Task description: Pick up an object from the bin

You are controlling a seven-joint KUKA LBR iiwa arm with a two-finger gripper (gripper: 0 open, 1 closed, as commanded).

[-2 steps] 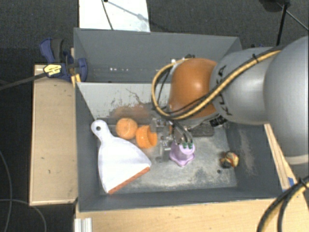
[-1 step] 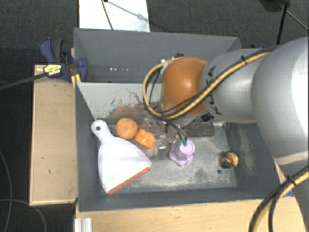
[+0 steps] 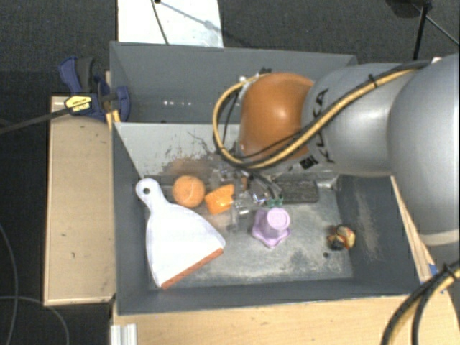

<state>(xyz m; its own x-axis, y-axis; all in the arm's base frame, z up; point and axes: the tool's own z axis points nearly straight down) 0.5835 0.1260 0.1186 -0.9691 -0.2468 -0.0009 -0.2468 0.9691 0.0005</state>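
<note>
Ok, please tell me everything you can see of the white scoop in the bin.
The white scoop looks like a dustpan of smooth plastic. Its short handle, rounded at the end, points to the back left; its wide blade spreads toward the front and ends in an orange-red strip. It lies flat in the left front of the bin, near the left wall. An orange ball sits right beside the handle; whether they touch I cannot tell.
</note>
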